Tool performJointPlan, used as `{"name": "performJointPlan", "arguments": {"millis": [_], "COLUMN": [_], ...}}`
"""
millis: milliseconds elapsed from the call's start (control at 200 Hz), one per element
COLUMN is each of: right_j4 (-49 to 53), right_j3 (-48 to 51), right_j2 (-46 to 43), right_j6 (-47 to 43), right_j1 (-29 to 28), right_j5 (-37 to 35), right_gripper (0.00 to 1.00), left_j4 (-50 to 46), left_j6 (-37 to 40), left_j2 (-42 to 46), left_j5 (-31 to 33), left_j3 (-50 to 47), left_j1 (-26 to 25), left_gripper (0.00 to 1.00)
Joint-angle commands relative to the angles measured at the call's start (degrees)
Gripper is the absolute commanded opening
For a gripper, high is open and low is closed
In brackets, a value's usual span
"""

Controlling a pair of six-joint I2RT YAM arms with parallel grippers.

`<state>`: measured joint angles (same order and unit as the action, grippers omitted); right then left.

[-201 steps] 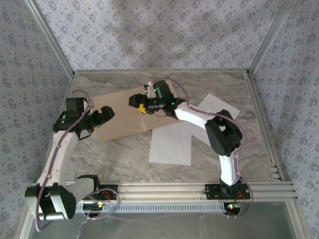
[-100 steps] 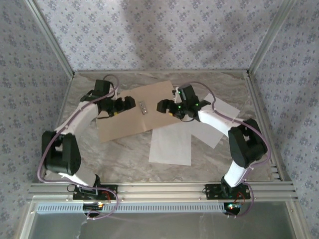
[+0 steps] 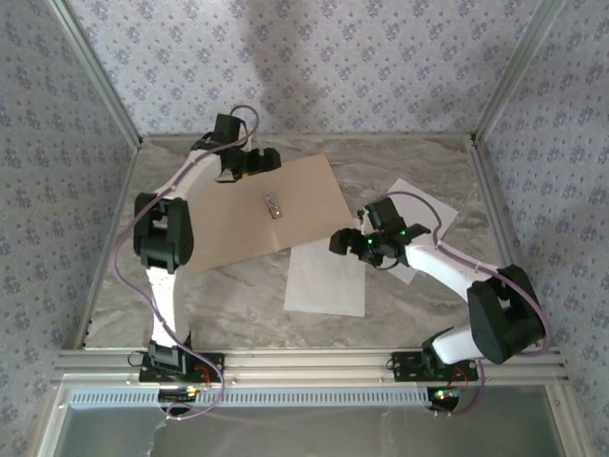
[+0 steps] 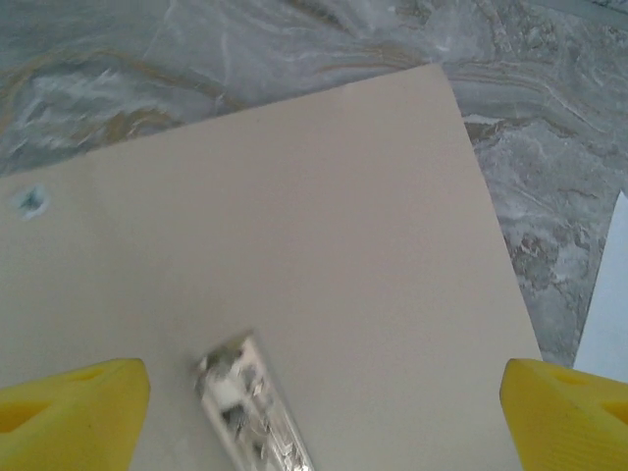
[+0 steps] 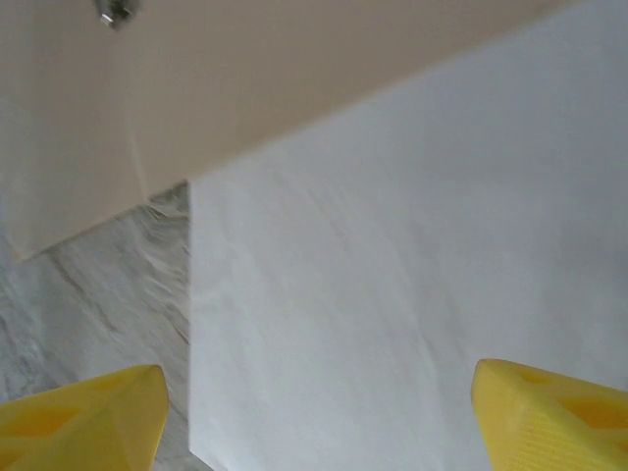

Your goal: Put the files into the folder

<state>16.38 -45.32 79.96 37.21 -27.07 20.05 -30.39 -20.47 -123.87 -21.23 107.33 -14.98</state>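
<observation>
Top external — 2 plain files, folder

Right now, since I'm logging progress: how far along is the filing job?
Done: the folder lies open and flat, clip exposed. In hand: nothing gripped; the open right gripper hovers over the near sheet, the open left gripper over the folder's far edge. Left: that sheet and the far sheet are not yet inside the folder.

Nothing readable anywhere, honestly. The folder is plain tan card, the paper sheets are blank white, and the walls just carry a small flower print, no letters or numbers.
</observation>
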Motion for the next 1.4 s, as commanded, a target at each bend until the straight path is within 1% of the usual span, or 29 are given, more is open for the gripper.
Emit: {"name": "performJointPlan", "arguments": {"millis": [0, 120, 140, 290, 415, 645, 795, 904, 1069, 1189, 1394], "right_j4": [2.36, 3.6, 3.96, 6.53, 6.81, 8.11, 8.28, 8.39, 10.12, 9.81, 7.6], "right_j3": [3.41, 6.53, 6.75, 8.61, 10.2, 11.31, 12.0, 12.1, 11.77, 11.74, 11.96], "right_j2": [-3.84, -7.43, -7.79, -10.54, -12.82, -15.77, -16.42, -16.51, -17.12, -17.21, -17.06], "right_j6": [2.31, 2.58, 2.56, 2.23, 2.25, 1.53, 1.19, 0.92, 0.43, 0.31, 0.94], "right_j1": [0.05, 0.12, 0.16, 0.91, 2.48, 5.93, 8.19, 9.52, 11.03, 11.16, 11.08], "right_j5": [-1.22, -1.82, -2.05, -1.64, -0.79, 0.42, 1.62, 2.35, 1.59, 1.65, 1.59], "right_gripper": [0.82, 0.82, 0.82, 0.82, 0.81, 0.81, 0.78, 0.76, 0.74, 0.73, 0.72], "left_j4": [-5.29, -8.12, -10.04, -16.07, -17.34, -16.55, -16.89, -17.02, -13.21, -12.56, -13.81], "left_j6": [2.85, 4.81, 5.09, 6.87, 7.19, 7.08, 7.25, 6.59, 5.47, 4.24, 2.19], "left_j2": [-6.28, -13.46, -14.84, -23.3, -27.37, -29.8, -30.03, -29.53, -26.88, -25.83, -22.0], "left_j5": [-1.26, -1.74, -1.87, -2.08, -3.22, -6.36, -7.37, -5.73, -6.4, -7.42, -4.5], "left_j3": [9.83, 19.62, 21.42, 33.98, 38.82, 39.54, 38.86, 36.79, 30.86, 30.28, 30.99], "left_j1": [-2.24, -4.18, -4.46, -6.76, -8.42, -11.06, -12.97, -14.27, -16.77, -17.84, -18.38], "left_gripper": [0.92, 0.92, 0.92, 0.92, 0.92, 0.93, 0.92, 0.91, 0.91, 0.91, 0.92]}}
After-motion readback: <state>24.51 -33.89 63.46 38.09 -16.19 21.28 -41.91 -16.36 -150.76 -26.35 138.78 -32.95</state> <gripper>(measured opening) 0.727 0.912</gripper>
